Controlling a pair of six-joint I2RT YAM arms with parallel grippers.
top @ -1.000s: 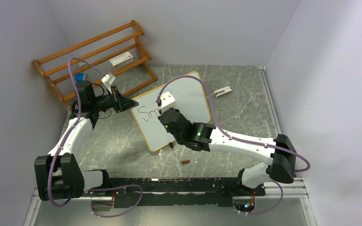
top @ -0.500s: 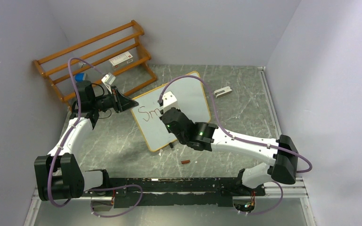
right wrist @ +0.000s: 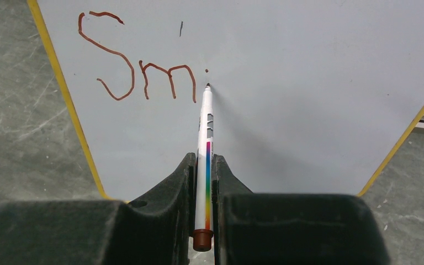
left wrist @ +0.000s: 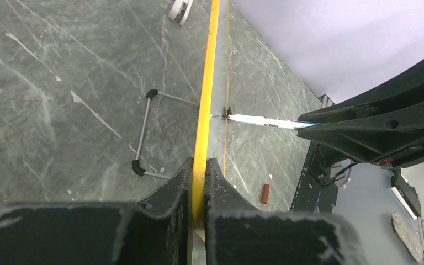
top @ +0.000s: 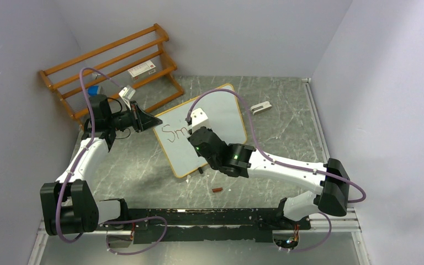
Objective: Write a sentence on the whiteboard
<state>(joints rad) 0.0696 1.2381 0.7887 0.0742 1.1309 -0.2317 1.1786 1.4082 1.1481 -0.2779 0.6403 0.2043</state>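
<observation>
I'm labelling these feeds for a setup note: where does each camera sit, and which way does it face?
Top external: high behind the arm bases, looking down on the table, whiteboard and wooden rack; both arms show.
Left wrist: on the left arm, looking along the whiteboard's yellow edge; the left end effector clamps that edge.
Right wrist: on the right arm, looking down the marker at the board face and started sentence; the right end effector grips the marker.
Shared: both wrist views show the marker tip at the whiteboard.

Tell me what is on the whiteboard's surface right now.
The letters "Sm", a small dot beside them and a short stroke above. The marker, held by the right gripper, has its tip at the whiteboard. The gripper covers the board's near part.
</observation>
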